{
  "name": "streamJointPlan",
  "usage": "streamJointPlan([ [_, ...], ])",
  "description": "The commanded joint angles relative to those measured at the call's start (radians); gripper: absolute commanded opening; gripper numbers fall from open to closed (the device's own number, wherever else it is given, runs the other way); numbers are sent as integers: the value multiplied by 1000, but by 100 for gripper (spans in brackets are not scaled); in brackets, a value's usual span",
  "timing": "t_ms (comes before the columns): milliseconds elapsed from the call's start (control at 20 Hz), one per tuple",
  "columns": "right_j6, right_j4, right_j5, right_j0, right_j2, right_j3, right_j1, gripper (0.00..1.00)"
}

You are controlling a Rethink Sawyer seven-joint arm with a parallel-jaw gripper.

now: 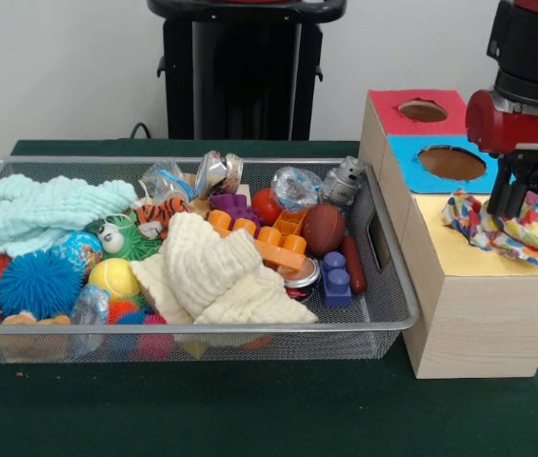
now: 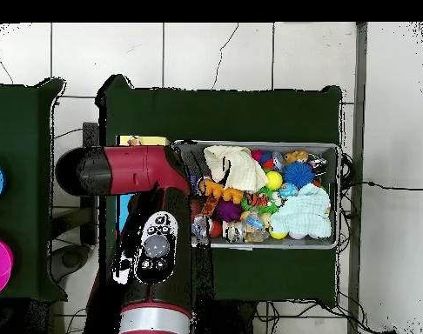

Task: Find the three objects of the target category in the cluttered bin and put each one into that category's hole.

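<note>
In the front view my gripper [image 1: 511, 211] hangs over the yellow face [image 1: 449, 255] of the pale wooden box. It is shut on a bundle of white fabric [image 1: 492, 230] printed with red, blue, yellow and green. The bundle rests spread on the yellow face and hides the hole there. The wire-mesh bin [image 1: 202, 164] stands to the left of the box, full of toys. I see no other printed bundle in it. In the overhead view the arm [image 2: 150, 252] covers the box and the gripper, and the bin [image 2: 338, 196] lies to its right.
A cream muslin cloth [image 1: 211, 271] and a mint-green cloth [image 1: 45, 209] lie on top of the clutter. The blue-faced hole [image 1: 451, 162] and the red-faced hole [image 1: 423, 110] lie behind the yellow face. A blue spiky ball [image 1: 35, 284] and orange bricks [image 1: 269, 238] lie in the bin.
</note>
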Motion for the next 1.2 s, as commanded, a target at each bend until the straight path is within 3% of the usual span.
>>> streamJointPlan([
  [50, 233, -11, -67, 2, 1, 105, 79, 0],
  [500, 194, -36, -118, 7, -39, 34, 121, 0],
  [900, 164, -21, -167, -29, -4, 25, 159, 0],
  [1200, 218, -1, -199, -7, -10, 31, 175, 0],
])
